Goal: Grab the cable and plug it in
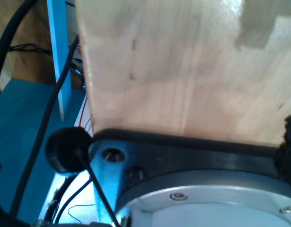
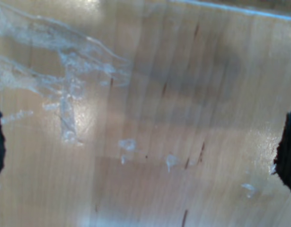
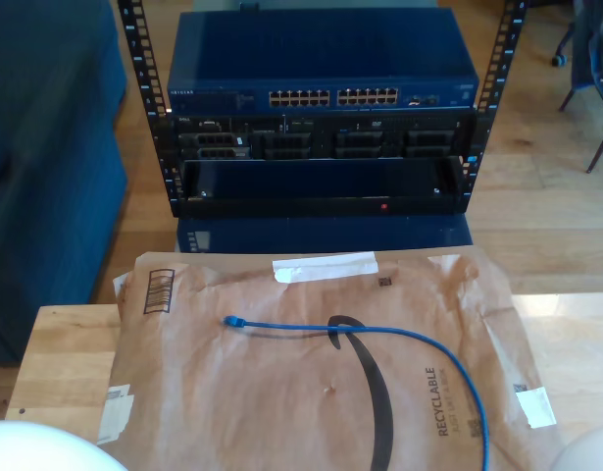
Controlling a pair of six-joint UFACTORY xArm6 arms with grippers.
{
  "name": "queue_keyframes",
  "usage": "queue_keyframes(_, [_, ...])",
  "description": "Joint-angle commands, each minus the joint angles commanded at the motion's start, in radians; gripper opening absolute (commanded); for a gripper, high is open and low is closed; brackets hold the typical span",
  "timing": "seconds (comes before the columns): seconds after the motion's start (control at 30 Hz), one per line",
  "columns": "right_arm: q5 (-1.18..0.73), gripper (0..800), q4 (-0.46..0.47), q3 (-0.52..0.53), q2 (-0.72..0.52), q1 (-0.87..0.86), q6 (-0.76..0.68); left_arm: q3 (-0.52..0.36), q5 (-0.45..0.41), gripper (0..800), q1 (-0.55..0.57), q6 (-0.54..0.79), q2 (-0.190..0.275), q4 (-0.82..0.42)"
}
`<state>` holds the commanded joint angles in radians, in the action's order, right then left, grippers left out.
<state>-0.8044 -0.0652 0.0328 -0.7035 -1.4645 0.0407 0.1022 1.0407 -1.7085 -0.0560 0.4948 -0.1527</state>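
The cable [image 3: 379, 334] is thin and bright blue, lying loose on a brown paper mailer [image 3: 281, 392] in the exterior view. Its one plug [image 3: 230, 320] rests toward the exterior view's left; the cable curves to the exterior view's right and runs off the bottom edge. Nothing holds it. My second gripper [image 2: 141, 146] is open over bare scuffed wood, one dark fingertip [image 2: 288, 156] at each side of the picture. My first gripper [image 1: 143, 146] is open, a dark fingertip [image 1: 290, 139] showing, over wood [image 1: 183, 71] and a grey arm base [image 1: 202, 198].
Behind the table stands a rack with a blue network switch [image 3: 321, 74], its rows of ports [image 3: 332, 97] facing the camera, with servers [image 3: 321, 142] below. The wooden table [image 3: 61, 358] carries the mailer. White rounded arm parts [image 3: 46, 446] sit at the exterior view's bottom corners.
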Motion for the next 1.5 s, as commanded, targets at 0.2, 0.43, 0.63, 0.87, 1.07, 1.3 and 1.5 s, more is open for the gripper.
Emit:
queue_keyframes(0.2, [0.0, 797, 0.0, 0.0, 0.0, 0.0, -0.002, 0.0, 0.0, 799, 0.0, 0.0, 0.0, 0.0])
queue_keyframes(0.43, [0.0, 797, 0.0, 0.0, 0.0, 0.0, -0.002, 0.0, 0.0, 799, 0.0, 0.0, 0.002, 0.0])
queue_keyframes(0.63, [0.0, 797, 0.0, -0.002, 0.0, 0.0, -0.002, 0.0, 0.0, 799, 0.0, 0.0, 0.0, 0.0])
queue_keyframes(0.87, [0.0, 797, 0.0, 0.0, 0.0, 0.0, -0.002, 0.0, 0.002, 799, 0.0, 0.003, 0.0, 0.0])
queue_keyframes(1.07, [0.0, 797, 0.0, 0.0, 0.0, 0.0, -0.002, 0.0, 0.002, 799, 0.0, 0.003, 0.0, 0.0])
queue_keyframes(1.3, [-0.018, 796, 0.0, -0.017, -0.018, 0.0, -0.012, 0.026, 0.048, 799, 0.0, -0.002, 0.008, -0.003])
queue_keyframes(1.5, [-0.095, 796, 0.008, -0.063, -0.031, 0.002, -0.025, 0.072, 0.141, 799, 0.005, -0.057, 0.023, -0.011])
